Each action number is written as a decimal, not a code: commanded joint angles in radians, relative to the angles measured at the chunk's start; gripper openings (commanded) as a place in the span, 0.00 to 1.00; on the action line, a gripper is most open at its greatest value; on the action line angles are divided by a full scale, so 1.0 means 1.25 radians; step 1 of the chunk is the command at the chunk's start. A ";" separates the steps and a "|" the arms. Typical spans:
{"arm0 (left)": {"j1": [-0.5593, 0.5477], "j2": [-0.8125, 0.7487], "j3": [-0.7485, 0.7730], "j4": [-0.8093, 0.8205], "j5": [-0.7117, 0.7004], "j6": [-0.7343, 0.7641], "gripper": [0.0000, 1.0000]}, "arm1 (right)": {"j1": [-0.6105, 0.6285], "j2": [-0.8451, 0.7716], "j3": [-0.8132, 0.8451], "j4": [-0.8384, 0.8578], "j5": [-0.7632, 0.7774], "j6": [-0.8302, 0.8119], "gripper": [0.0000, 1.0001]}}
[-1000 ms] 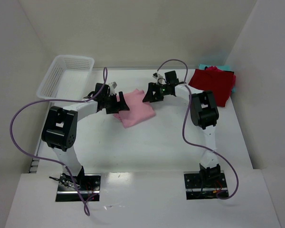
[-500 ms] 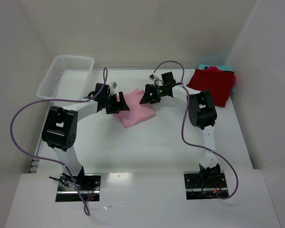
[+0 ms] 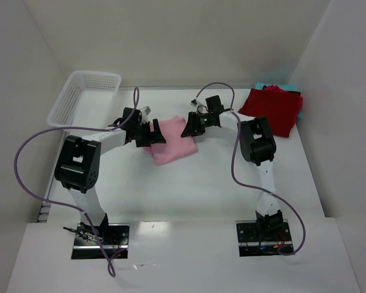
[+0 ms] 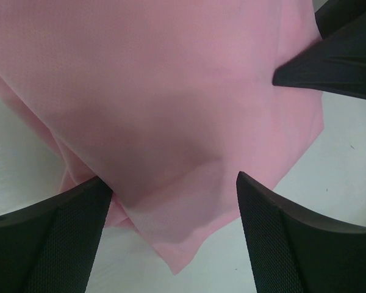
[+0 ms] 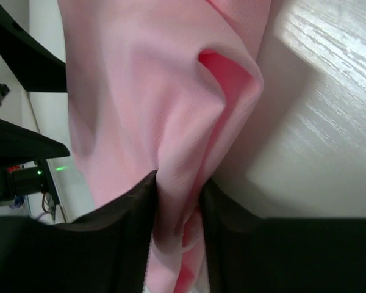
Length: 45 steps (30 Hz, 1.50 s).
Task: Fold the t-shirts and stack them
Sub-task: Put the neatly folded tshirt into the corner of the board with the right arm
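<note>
On the white table (image 3: 201, 183), mid-way back: light pink tee (image 3: 174, 141), partly folded, lying flat. At its left edge: left gripper (image 3: 152, 135), jaws spread wide, straddling the cloth and pinching nothing. At its right edge: right gripper (image 3: 189, 129), clenched on a raised fold of the pink cloth, which is bunched between the fingers (image 5: 128, 213). Farther back, right corner: dark red shirt (image 3: 273, 108), folded, on top of a teal shirt (image 3: 262, 85) showing at the edges. Far left corner: white mesh basket (image 3: 61, 107).
</note>
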 commanded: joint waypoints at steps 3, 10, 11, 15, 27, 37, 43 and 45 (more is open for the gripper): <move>-0.001 0.013 0.011 0.004 0.001 0.019 0.89 | 0.015 0.055 -0.027 -0.054 0.051 -0.006 0.21; -0.001 -0.065 0.026 -0.046 -0.052 0.026 0.91 | 0.015 -0.005 -0.018 -0.059 0.162 0.010 0.00; -0.001 -0.081 0.035 -0.055 -0.064 0.026 0.93 | 0.015 -0.023 0.002 -0.070 0.182 0.010 0.00; -0.001 -0.183 0.057 -0.095 -0.122 0.033 1.00 | 0.015 -0.077 0.053 -0.113 0.295 -0.004 0.00; 0.026 -0.305 0.075 -0.144 -0.152 0.055 1.00 | -0.020 -0.122 0.211 -0.251 0.499 -0.066 0.00; 0.034 -0.312 0.068 -0.176 -0.137 0.070 1.00 | -0.037 -0.122 0.329 -0.358 0.718 -0.126 0.00; 0.034 -0.312 0.075 -0.191 -0.112 0.077 1.00 | -0.104 -0.136 0.351 -0.365 0.748 -0.142 0.00; 0.034 -0.312 0.075 -0.191 -0.104 0.077 1.00 | -0.134 -0.145 0.351 -0.365 0.756 -0.142 0.00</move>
